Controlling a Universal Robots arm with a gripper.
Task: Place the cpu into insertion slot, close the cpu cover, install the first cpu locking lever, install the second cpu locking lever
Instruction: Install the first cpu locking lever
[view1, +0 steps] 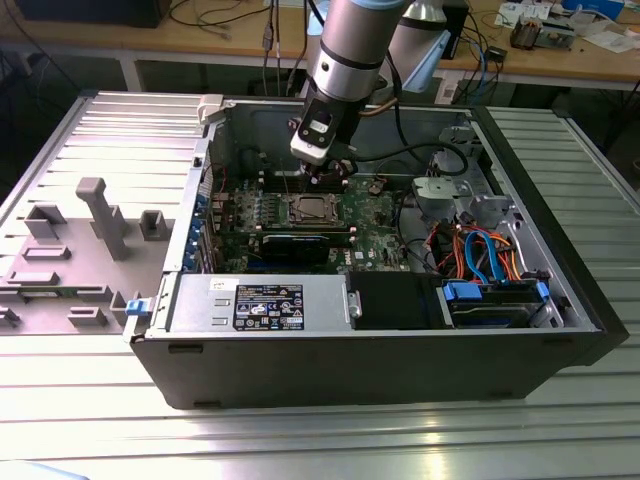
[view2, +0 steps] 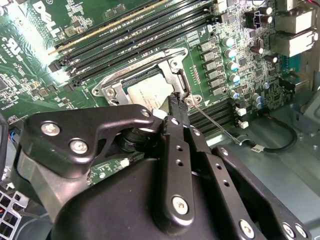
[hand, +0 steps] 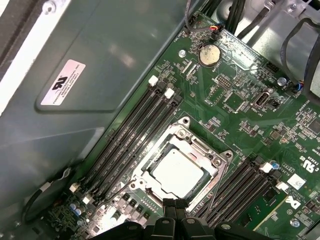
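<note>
as the black claw (hand: 174, 203) hangs close, the square silvery cpu (hand: 177, 172) lies socketed.

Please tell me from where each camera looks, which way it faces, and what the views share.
Exterior view: off the arm, higher than the open computer case, looking down into it; the arm and gripper show.
Second wrist view: on the wrist, looking past the gripper's black body toward the cpu.
First wrist view: on the wrist, looking down on the green board; the shut fingers show.
Shared: both wrist views show the cpu under the cpu cover.
</note>
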